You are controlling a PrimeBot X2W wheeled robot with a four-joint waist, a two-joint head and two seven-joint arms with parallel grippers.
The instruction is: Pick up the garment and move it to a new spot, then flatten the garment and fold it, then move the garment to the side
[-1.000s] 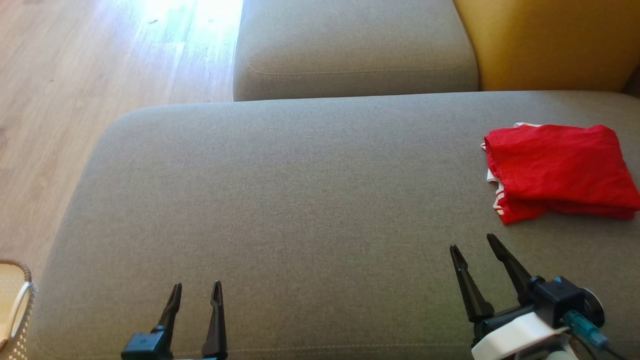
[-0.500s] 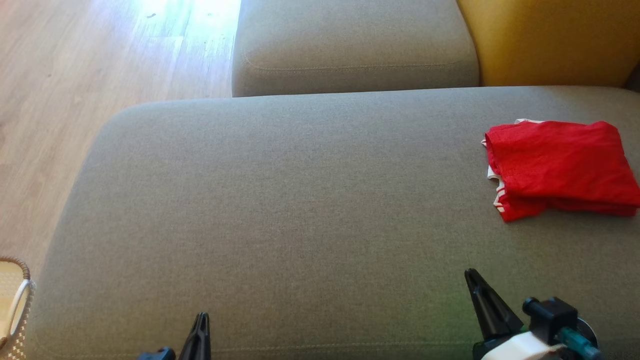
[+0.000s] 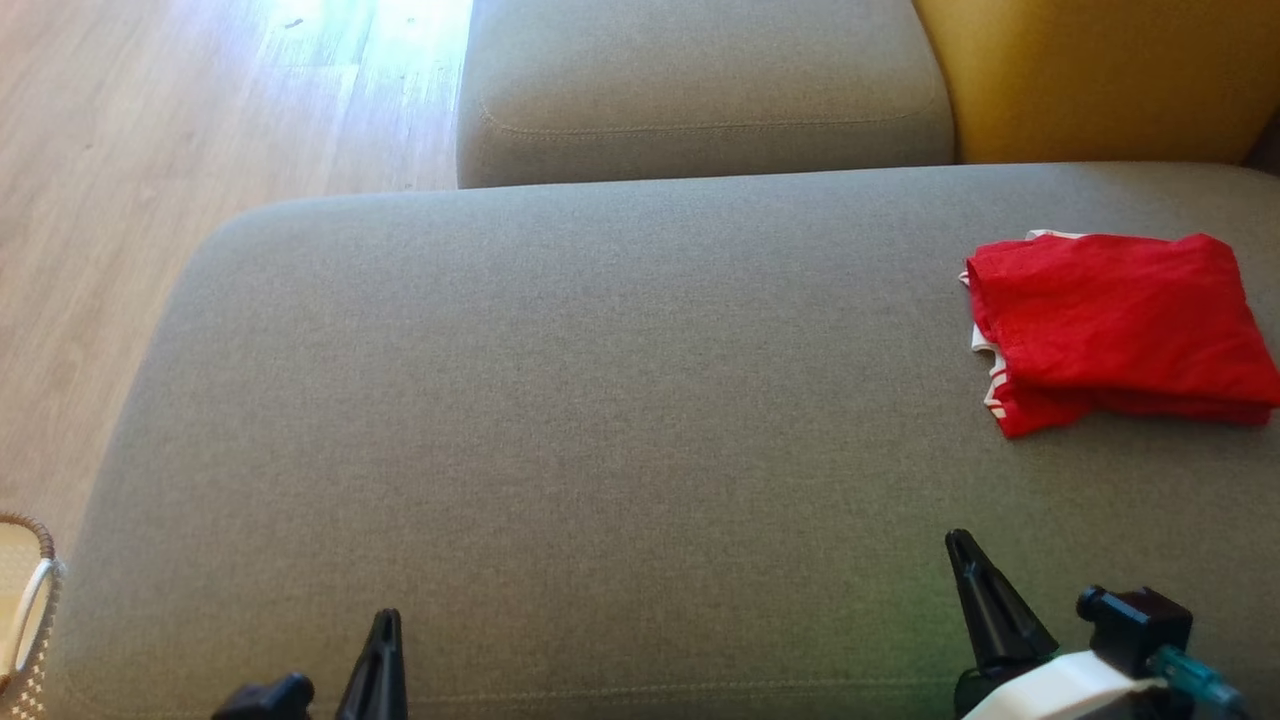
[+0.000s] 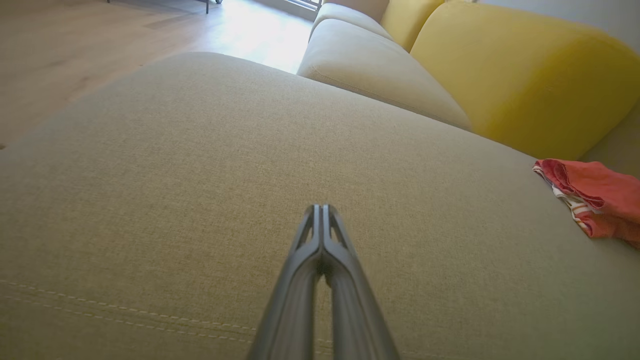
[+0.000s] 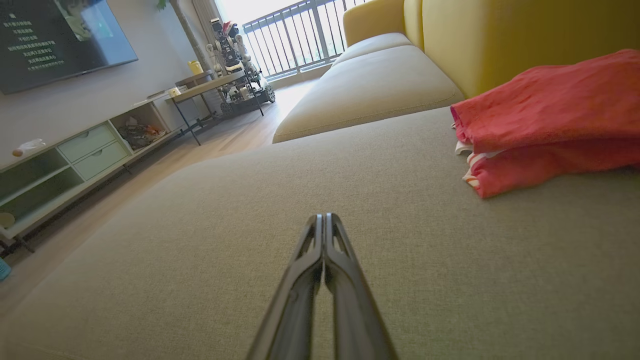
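Clenched empty: left claw [image 4: 320, 207] and right claw [image 5: 324, 216]; folded garment [image 3: 1115, 320] on sofa [image 3: 600, 400]; basket [image 3: 44, 536] contents hidden

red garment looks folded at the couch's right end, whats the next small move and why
Probably draw both claws back to rest: the folded red cloth garment lies at the right end of the grey fabric sofa cushion, and the left claw and right claw are shut, empty and apart from it.
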